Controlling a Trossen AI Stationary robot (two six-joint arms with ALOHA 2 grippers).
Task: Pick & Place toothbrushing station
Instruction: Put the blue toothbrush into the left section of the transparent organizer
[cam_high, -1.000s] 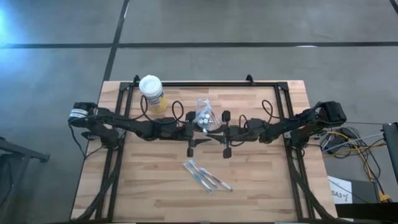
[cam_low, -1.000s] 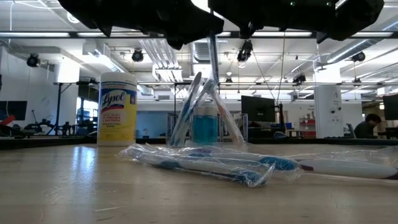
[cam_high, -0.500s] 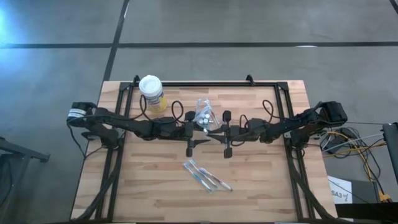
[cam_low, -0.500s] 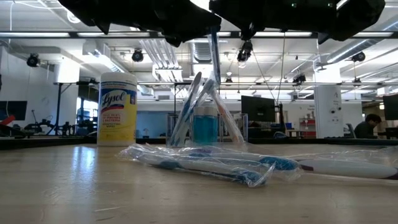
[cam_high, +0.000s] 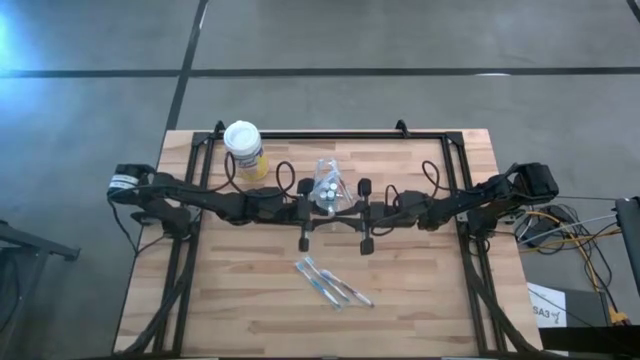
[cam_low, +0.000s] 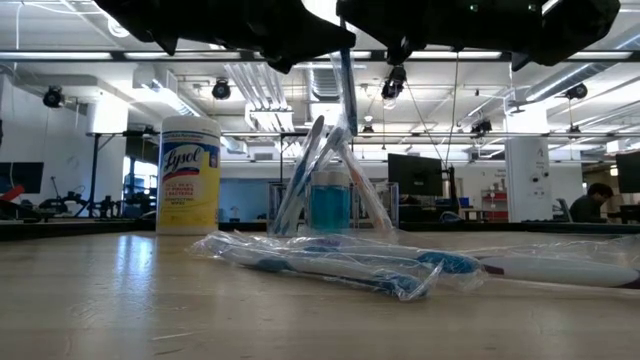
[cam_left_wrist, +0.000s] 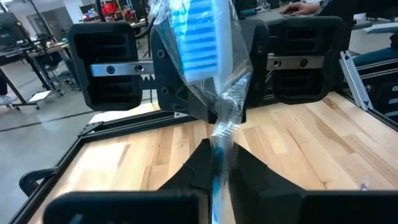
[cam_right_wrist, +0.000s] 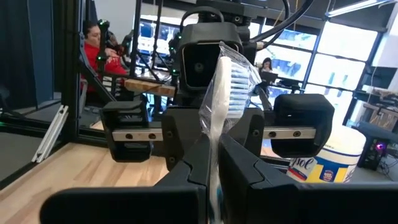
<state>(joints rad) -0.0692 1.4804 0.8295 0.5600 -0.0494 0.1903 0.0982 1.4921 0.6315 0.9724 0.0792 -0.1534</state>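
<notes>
A toothbrush in a clear wrapper (cam_left_wrist: 208, 43) stands upright in the air over the table's middle, blue bristle head up. My left gripper (cam_high: 322, 213) and my right gripper (cam_high: 346, 213) meet at it from opposite sides, both shut on it. Its shaft (cam_low: 345, 85) hangs below them. Just behind stands the toothbrushing station's clear holder (cam_high: 325, 186), with toothbrushes leaning in it (cam_low: 318, 175). More wrapped toothbrushes (cam_high: 332, 283) lie flat on the table nearer the front edge. My left gripper pinches the wrapped toothbrush's shaft below the head (cam_left_wrist: 221, 146) between its two fingers. The fingers come level from the table's left and lie across the shaft. The toothbrush stands upright, clear of the table. My right gripper pinches the same wrapped shaft below the bristle head (cam_right_wrist: 212, 149) between its two fingers. The fingers come level from the table's right, across the shaft. The head (cam_right_wrist: 231, 81) rises above the fingers.
A yellow canister with a white lid (cam_high: 243, 148) stands at the far left of the table. A black frame (cam_high: 330, 134) runs round the table's far edge and sides. Bare wood (cam_high: 240, 300) lies in front of the arms.
My left gripper has shut on the wrapped toothbrush that my right gripper holds up. Both arms have stayed in place, and the toothbrush has stayed upright.
</notes>
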